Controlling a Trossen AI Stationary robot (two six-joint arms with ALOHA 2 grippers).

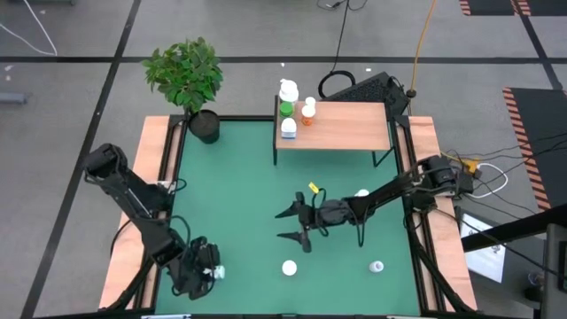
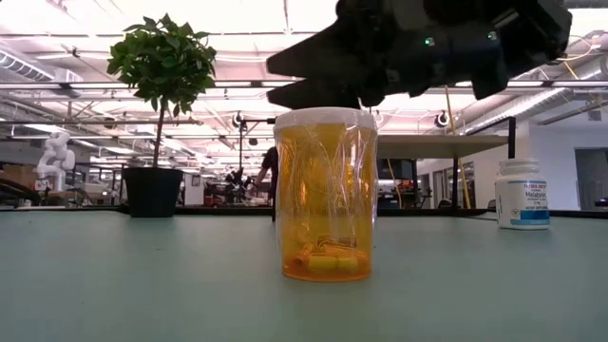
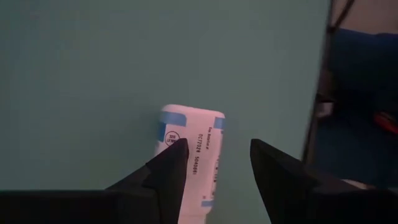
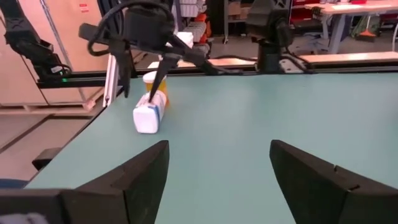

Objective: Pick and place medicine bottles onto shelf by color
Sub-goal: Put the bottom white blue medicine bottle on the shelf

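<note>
A white medicine bottle with blue bands (image 3: 189, 146) lies on its side on the green mat near the table's near left corner. My left gripper (image 3: 217, 146) hangs open over it, pointing steeply down; the right wrist view shows an orange bottle (image 4: 157, 86) just behind. My right gripper (image 1: 278, 225) stands open and nearly level above mid-table, holding nothing. An orange bottle with a white cap (image 2: 325, 195) stands upright near the front edge. Several bottles (image 1: 289, 108) stand on the left end of the shelf (image 1: 350, 124). My left gripper has one finger (image 3: 168, 165) in front of the lying bottle's side (image 3: 186, 134), coming at it from above. I cannot tell whether the finger touches the bottle. The bottle rests on the mat.
A potted plant (image 1: 188, 75) stands at the far left corner. A white bottle (image 1: 376, 266) stands near the front right and another (image 1: 361, 192) by my right arm, with a small yellow thing (image 1: 313, 187) beside it. Wooden rails border the mat (image 1: 230, 195).
</note>
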